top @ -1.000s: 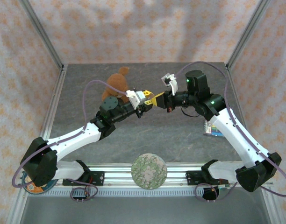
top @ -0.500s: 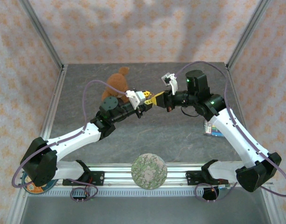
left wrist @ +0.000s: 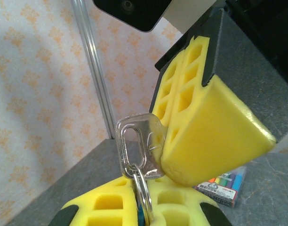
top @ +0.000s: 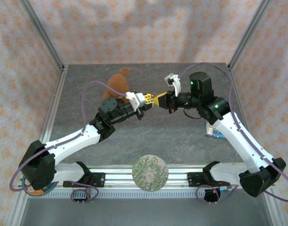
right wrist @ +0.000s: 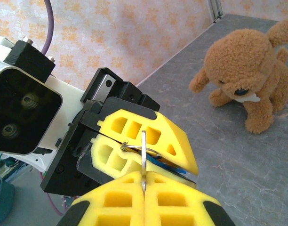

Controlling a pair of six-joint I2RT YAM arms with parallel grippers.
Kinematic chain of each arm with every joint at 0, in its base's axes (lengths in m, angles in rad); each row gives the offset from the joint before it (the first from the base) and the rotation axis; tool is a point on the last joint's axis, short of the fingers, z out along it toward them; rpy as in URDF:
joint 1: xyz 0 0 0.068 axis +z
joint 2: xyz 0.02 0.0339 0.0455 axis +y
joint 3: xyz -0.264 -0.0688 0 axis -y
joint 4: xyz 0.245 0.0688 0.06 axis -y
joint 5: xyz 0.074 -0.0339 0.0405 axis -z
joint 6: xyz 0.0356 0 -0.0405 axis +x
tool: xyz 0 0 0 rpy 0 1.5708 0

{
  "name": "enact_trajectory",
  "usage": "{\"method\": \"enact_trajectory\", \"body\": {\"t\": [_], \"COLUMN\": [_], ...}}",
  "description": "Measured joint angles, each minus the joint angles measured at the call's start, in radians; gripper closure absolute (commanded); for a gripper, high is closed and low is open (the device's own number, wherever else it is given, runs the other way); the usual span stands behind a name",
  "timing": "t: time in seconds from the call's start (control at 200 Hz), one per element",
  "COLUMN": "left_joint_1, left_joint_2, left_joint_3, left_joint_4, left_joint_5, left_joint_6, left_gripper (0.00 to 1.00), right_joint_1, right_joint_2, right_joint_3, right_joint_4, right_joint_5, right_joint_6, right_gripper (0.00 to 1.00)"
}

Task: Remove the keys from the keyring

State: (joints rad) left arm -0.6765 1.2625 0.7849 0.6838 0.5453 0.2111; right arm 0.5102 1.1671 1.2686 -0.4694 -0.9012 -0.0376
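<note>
Both grippers meet in mid-air above the table's middle. My left gripper (left wrist: 140, 190) (top: 146, 100) is shut on the keyring (left wrist: 144, 188), with the blue key (right wrist: 170, 165) squeezed between its yellow foam fingers (right wrist: 134, 129). The pale silvery key (left wrist: 137, 148) hangs on the ring and sticks out of those fingers. My right gripper (right wrist: 144, 181) (top: 159, 100) is shut on that silvery key (right wrist: 143, 155), which shows edge-on in the right wrist view. The two sets of yellow fingers almost touch, at right angles to each other.
A brown teddy bear (top: 117, 84) (right wrist: 245, 70) sits on the grey table behind the left arm. A multicoloured flat packet (top: 211, 129) (left wrist: 224, 186) lies under the right arm. A round green patterned disc (top: 150, 172) rests at the near rail.
The left gripper's jaws have closed onto the keyring. The right arm has shifted slightly to the right, still shut on the silvery key.
</note>
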Motion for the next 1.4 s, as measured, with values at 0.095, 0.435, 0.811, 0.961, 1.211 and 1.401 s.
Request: {"method": "enact_trajectory", "body": {"t": [0.095, 0.435, 0.811, 0.961, 1.211, 1.401], "left_joint_1": [-0.005, 0.013, 0.031, 0.039, 0.054, 0.069], "left_joint_2": [-0.002, -0.011, -0.011, -0.011, -0.011, -0.011], "left_joint_3": [0.0, 0.021, 0.06, 0.075, 0.099, 0.118], "left_joint_4": [-0.01, -0.094, -0.175, -0.203, -0.233, -0.275], "left_joint_5": [0.003, 0.103, 0.212, 0.234, 0.285, 0.316], "left_joint_6": [0.0, -0.065, -0.122, -0.134, -0.154, -0.162], "left_gripper": [1.0, 1.0, 1.0, 1.0, 1.0, 1.0], "right_joint_1": [0.0, 0.009, 0.018, 0.019, 0.028, 0.047], "right_joint_2": [-0.014, -0.104, -0.19, -0.199, -0.22, -0.222], "right_joint_3": [-0.014, -0.137, -0.255, -0.27, -0.286, -0.286], "right_joint_4": [0.001, 0.09, 0.213, 0.233, 0.258, 0.26], "right_joint_5": [0.007, 0.043, 0.068, 0.069, 0.079, 0.103], "right_joint_6": [-0.002, -0.11, -0.239, -0.278, -0.336, -0.384], "right_gripper": [1.0, 1.0, 1.0, 1.0, 1.0, 1.0]}}
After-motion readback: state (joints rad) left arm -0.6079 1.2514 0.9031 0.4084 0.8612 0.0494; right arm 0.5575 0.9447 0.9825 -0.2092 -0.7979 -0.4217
